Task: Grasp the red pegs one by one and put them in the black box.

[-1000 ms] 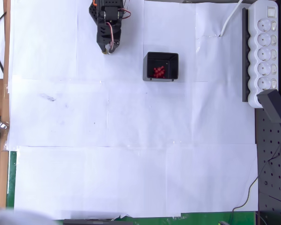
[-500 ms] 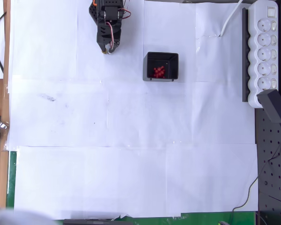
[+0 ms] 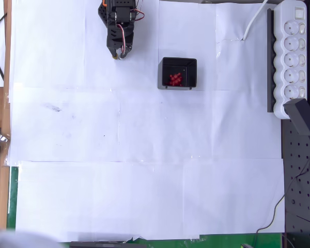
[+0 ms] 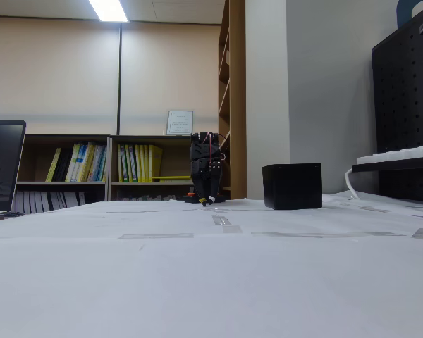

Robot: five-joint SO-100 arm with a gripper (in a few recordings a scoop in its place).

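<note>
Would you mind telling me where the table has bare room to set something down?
The white paper below the black box and end effector is bare. It is crowded near the power strip on the right edge.

The table [image 3: 144, 196] is covered in taped white paper sheets [image 3: 144, 129]. The black box [image 3: 178, 73] sits on it toward 12 o'clock, and a white power strip [image 3: 293, 51] lies at 2 o'clock.

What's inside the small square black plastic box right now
A cluster of small red pegs lies on the black box floor in the overhead view; their exact count is unclear.
</note>
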